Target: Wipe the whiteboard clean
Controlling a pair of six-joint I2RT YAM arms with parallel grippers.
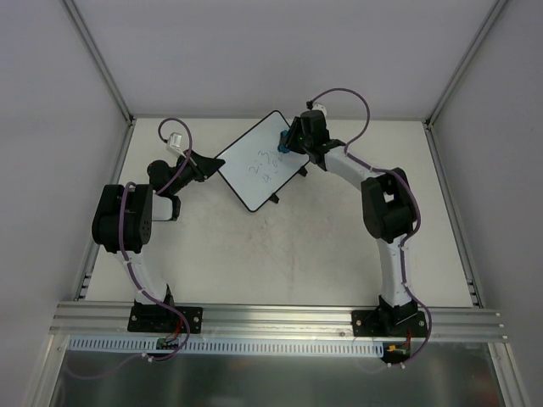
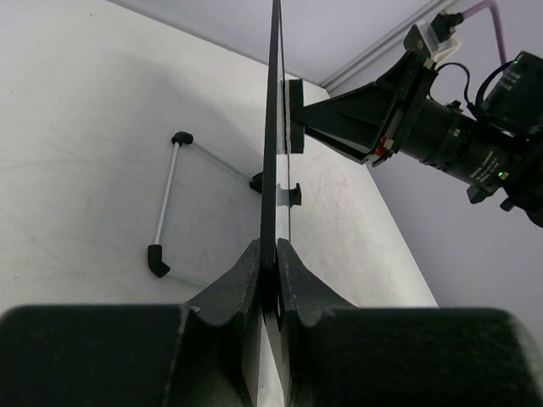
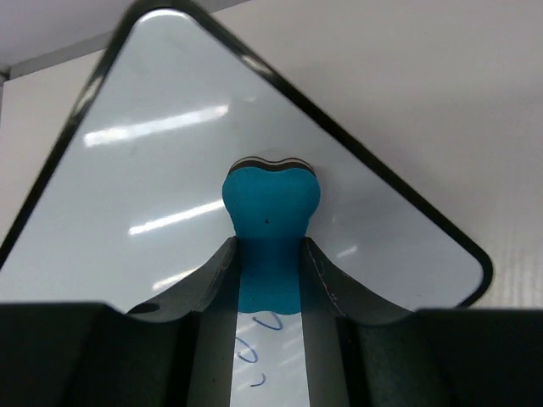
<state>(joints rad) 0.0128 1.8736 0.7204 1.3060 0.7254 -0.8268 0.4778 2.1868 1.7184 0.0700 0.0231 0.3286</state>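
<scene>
Whiteboard (image 1: 259, 170): tilted up off the table (image 1: 254, 271), set diagonally between both arms. Pinched at its left corner by left gripper (image 2: 276, 254), jaws narrow and clamped on the board's edge. Pressed on the writing face near the upper corner by blue eraser (image 3: 271, 212), gripped in right gripper (image 3: 270, 254), jaws narrow around the block. Blue scribbles (image 1: 265, 164) below the eraser, toward board middle, not yet wiped.

Step in hand, by judgement: wiping. To do it well: set eraser flat on the face, drag down across the scribbles in overlapping passes, press lightly enough not to twist the board out of the left pinch, and brace with a firm left grip.

Top view only: gives whole board outline and full spread of scribbles. Left wrist only: shows board edge-on, eraser pad touching the face, wire stand (image 2: 170, 195) on the table behind the board. Right wrist only: shows eraser felt against the surface, scribbles just beneath the jaws.
</scene>
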